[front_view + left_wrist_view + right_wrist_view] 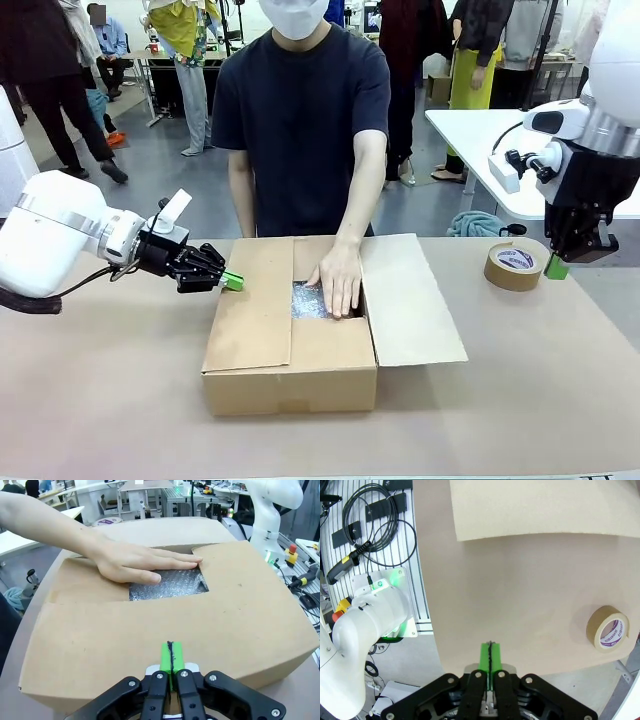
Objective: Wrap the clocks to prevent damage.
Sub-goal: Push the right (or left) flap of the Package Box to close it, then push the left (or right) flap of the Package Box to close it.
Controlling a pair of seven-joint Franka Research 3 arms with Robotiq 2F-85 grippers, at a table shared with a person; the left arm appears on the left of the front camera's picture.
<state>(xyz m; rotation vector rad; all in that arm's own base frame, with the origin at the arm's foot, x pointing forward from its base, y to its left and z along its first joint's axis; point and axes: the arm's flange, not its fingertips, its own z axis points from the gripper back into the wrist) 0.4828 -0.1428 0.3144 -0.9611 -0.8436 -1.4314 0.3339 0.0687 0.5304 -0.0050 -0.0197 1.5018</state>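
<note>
The clocks themselves are hidden; inside the open cardboard box [290, 345] lies a bundle of bubble wrap [310, 300] [167, 584]. A person's hand [338, 280] [132, 562] presses flat on the bundle. My left gripper [232, 281] [171, 657] is shut and empty, its green pads together just above the box's left flap. My right gripper [556, 266] [490, 655] is shut and empty, hanging above the table's right side near the tape roll.
A roll of brown packing tape [516, 265] [607, 628] lies on the table at the right. The box's right flap [410, 300] lies open and flat. A teal cloth [478, 224] sits beyond the far table edge. People stand in the background.
</note>
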